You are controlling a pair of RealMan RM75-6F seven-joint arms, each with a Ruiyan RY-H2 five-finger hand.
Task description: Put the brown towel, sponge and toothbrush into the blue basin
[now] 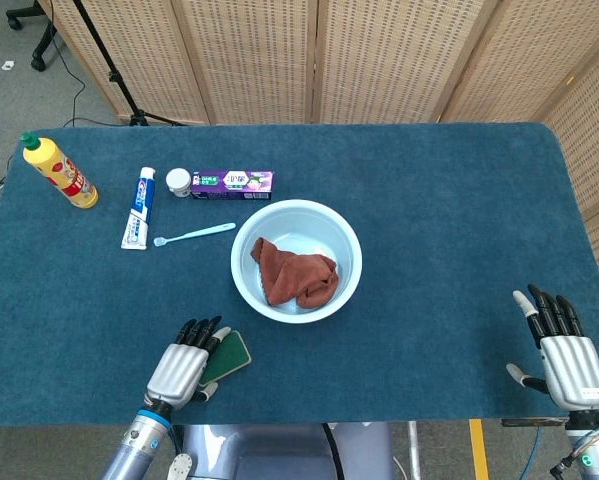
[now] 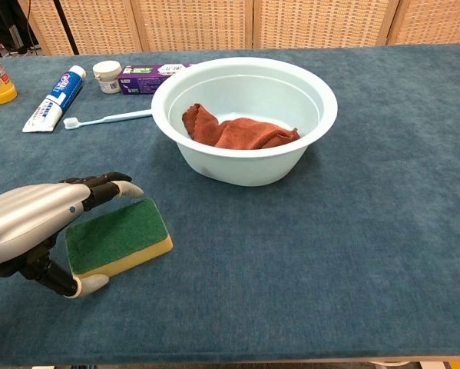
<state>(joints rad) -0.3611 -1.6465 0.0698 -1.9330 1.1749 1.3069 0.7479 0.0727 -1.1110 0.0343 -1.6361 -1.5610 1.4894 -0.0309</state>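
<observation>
Left hand (image 2: 31, 229) is hovering spread-open over the sponge (image 2: 119, 239), near-left of the blue basin (image 2: 245, 117). Sponge's looking light and squishy, so I'd be pinching its long sides. Right hand (image 1: 562, 352) is idling, open.

Glossy plastic basin (image 2: 322, 123), crumpled cloth towel (image 2: 241, 132), matt carpeted table (image 2: 352, 254)

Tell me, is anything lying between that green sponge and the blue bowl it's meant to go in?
Nothing visible. Only bare table lies between the sponge and the blue basin. The left hand hovers over the sponge's left end.
</observation>
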